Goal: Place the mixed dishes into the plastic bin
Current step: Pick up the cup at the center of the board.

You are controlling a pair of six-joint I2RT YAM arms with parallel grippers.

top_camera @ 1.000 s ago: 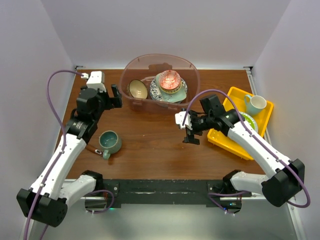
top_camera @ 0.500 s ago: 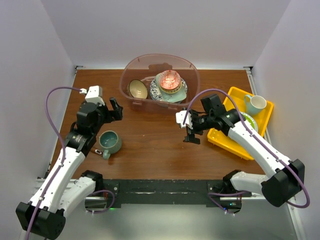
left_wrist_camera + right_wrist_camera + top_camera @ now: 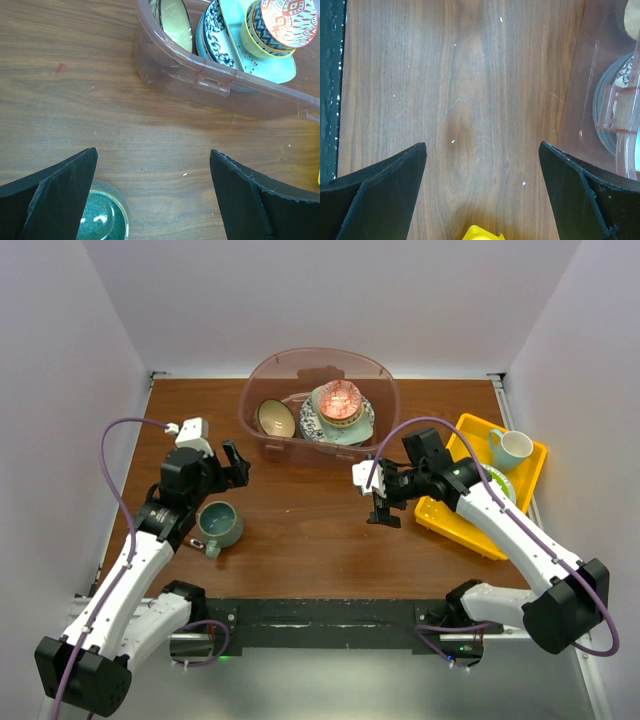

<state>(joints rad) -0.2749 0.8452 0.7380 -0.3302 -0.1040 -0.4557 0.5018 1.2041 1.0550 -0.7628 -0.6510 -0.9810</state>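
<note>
- the plastic bin (image 3: pixel 300 452) sits at the middle of the far edge of the desk (image 3: pixel 300 540), mouth up, its long axis running left to right.
- inside the plastic bin, a tan bowl (image 3: pixel 274 418) is tipped on its edge at the left end, its hollow showing to the overhead camera.
- just right of it lies a blue-patterned plate (image 3: pixel 310 422), tilted, with a mint square dish (image 3: pixel 352 433) over it.
- a small patterned bowl (image 3: pixel 338 402) with a red and white inside sits upright on top, nested in a yellow-rimmed one.
- the teal mug (image 3: pixel 219 524) is outside the bin, upright on the left part of the desk, well apart from it. its handle points toward the near edge.
- the left claw (image 3: pixel 236 464) hangs over bare desk between the teal mug and the bin, jaws spread wide and holding nothing. in its wrist view the mug shows only as a part rim beside one finger (image 3: pixel 55 190), and the bin's latch side lies ahead.
- the right claw (image 3: pixel 383 508) is over the middle of the desk, jaws also wide and empty, with the bin wall at the right of its wrist view.
- a yellow tray (image 3: pixel 445 515) lies at the right, slanted to the desk edge, carrying a pale mug (image 3: pixel 512 448) and a lime-green plate (image 3: pixel 500 483) partly hidden by the right arm.
</note>
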